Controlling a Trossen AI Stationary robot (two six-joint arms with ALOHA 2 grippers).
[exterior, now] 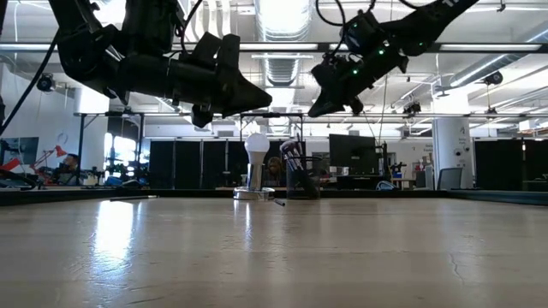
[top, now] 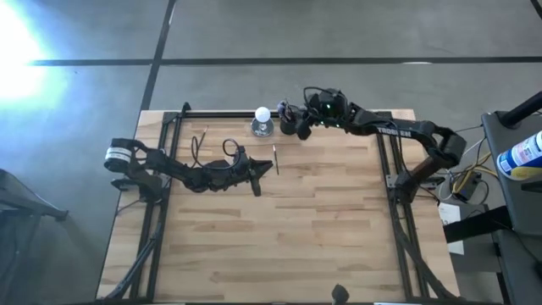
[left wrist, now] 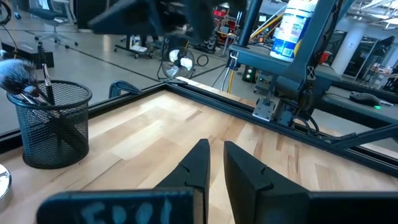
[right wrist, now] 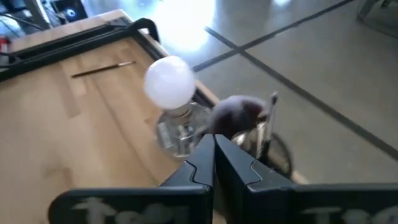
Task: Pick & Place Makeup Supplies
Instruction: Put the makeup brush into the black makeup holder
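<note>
From above, my right pincer [top: 298,127] hangs at the desk's [top: 322,229] far edge, over the cup [top: 289,125] beside the white ball [top: 262,114]. My left pincer [top: 264,169] sits left of the desk's middle, with 1 brush [top: 274,158] lying on the wood just beyond its tip.

From desk level, both pincers hang clear of the wood; the ball [exterior: 256,145] and cup [exterior: 300,181] stand side by side at the far edge, brushes [exterior: 292,152] sticking up from the cup.

My left wrist shows my left fingers [left wrist: 197,167] slightly apart, holding nothing, and the mesh cup [left wrist: 51,124] with brushes [left wrist: 22,84] in it.

My right wrist shows my right fingers [right wrist: 198,163] pressed together, empty, above the cup and its fluffy brush [right wrist: 239,114]; a lone brush [right wrist: 102,69] lies farther off.
</note>
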